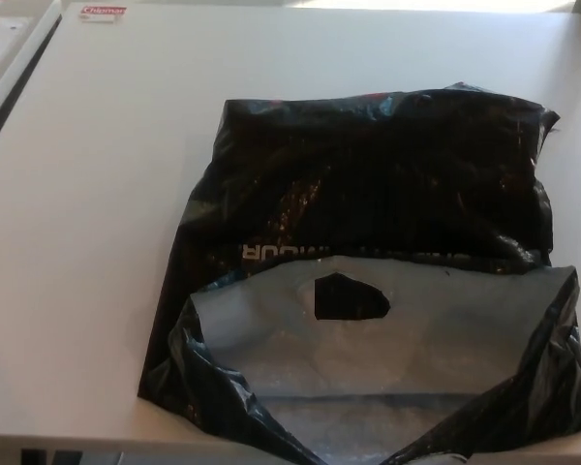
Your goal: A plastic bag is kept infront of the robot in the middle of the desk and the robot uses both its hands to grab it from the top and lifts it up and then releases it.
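A black plastic bag (368, 194) lies flat on the white desk (87, 242), right of the middle. Its mouth faces the near edge and gapes open, showing the grey inner lining (387, 358). A cut-out handle hole (351, 296) sits in the upper flap of the mouth. White lettering (281, 253) runs across the black side just above the opening. Neither of my hands nor any part of my arms shows in the head view.
A small white card with red print (104, 13) lies at the far left of the desk. A light panel with a dark gap (10, 68) borders the desk's left side. The desk's near edge (68, 441) runs along the bottom.
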